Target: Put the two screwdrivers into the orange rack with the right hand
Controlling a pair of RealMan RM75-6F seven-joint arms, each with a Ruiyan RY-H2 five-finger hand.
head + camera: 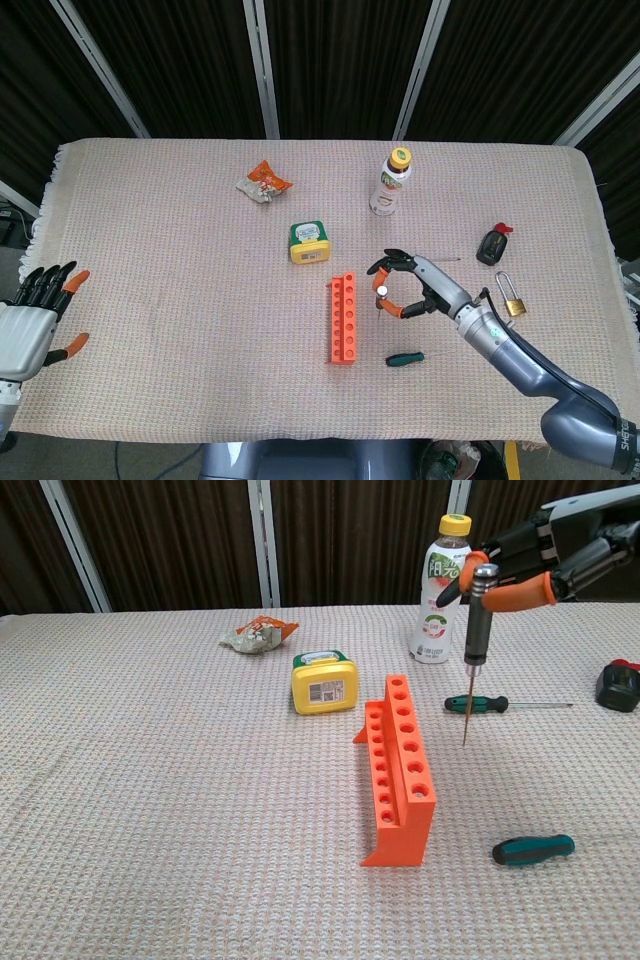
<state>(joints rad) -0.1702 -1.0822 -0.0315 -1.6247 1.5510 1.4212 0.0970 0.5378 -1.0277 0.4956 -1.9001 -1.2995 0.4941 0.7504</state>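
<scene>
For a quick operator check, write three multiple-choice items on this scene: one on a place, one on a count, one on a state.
1. Where does the yellow box sit?
A. beyond the orange rack
B. beside the padlock
C. under the bottle

2. How many screwdrivers lie on the cloth?
A. none
B. one
C. two

3. How is the held screwdriver oriented?
A. flat
B. upright, tip down
C. tip up

Answers: 1 A, the box stands just past the rack's far end. 2 C, a thin one and a stubby one both lie flat. 3 B, the right hand holds its top, shaft hanging down.
</scene>
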